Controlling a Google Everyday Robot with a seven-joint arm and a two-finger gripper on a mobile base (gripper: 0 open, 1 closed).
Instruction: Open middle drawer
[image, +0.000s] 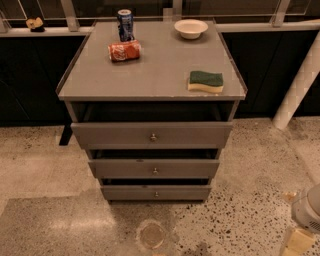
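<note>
The grey cabinet (150, 75) has three grey flat-fronted drawers, each with a small round metal knob. The middle drawer (125, 169) with its knob (155, 171) sits between the tall top drawer (115, 135) and the short bottom drawer (180, 193). All three fronts stand out a little from the cabinet, with dark gaps above them. My gripper (299, 240) is at the lower right corner of the camera view, high over the floor, far right of the drawers and touching nothing.
On the cabinet top lie a red can on its side (124, 50), an upright blue can (125, 24), a white bowl (191, 28) and a green-and-yellow sponge (206, 81). A white post (297, 90) stands at the right. A round mark (151, 235) lies on the speckled floor.
</note>
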